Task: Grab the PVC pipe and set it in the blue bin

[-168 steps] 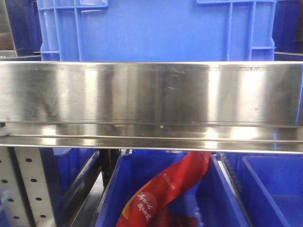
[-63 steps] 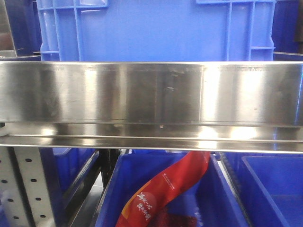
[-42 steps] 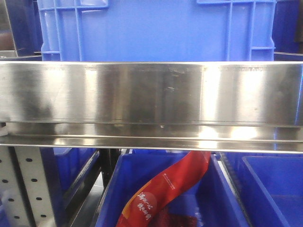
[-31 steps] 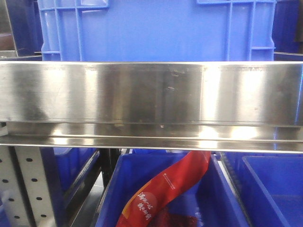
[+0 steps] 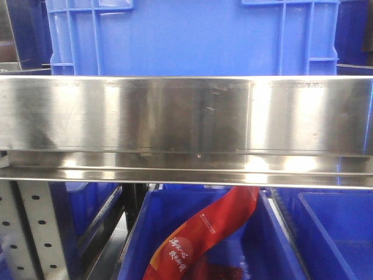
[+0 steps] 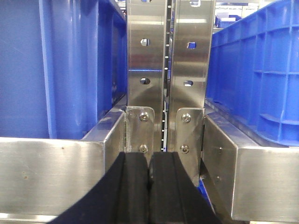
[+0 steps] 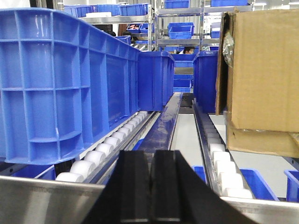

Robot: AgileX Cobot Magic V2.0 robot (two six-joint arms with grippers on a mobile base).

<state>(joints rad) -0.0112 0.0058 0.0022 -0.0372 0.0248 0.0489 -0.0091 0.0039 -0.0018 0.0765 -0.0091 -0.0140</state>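
I cannot find the PVC pipe in any of my three views, so I can't say where it is. From the front camera a wide shiny steel rail (image 5: 186, 114) fills the middle of the frame and blocks most of what is behind it. Above it I see only the lower wall of a big blue bin (image 5: 192, 38); its top is cut off. Below the rail, at the bottom middle, sits another blue bin (image 5: 135, 245) with a red printed bag (image 5: 204, 233) lying in it. The bag's upper end goes behind the rail. No arm shows in this view.

In the left wrist view the left gripper (image 6: 149, 175) sits at the bottom middle, pointing at two upright steel posts (image 6: 166, 70) with holes in them. Its two black fingers (image 6: 133, 186) are pressed together with nothing between them. Blue crate walls stand on both sides.

In the right wrist view the right gripper (image 7: 154, 186) is low in the frame, fingers closed tight too, maybe with a hair of a gap. A blue crate (image 7: 60, 79) on white rollers (image 7: 107, 144) fills the left, and a cardboard box (image 7: 261, 74) is cut off at the right edge.
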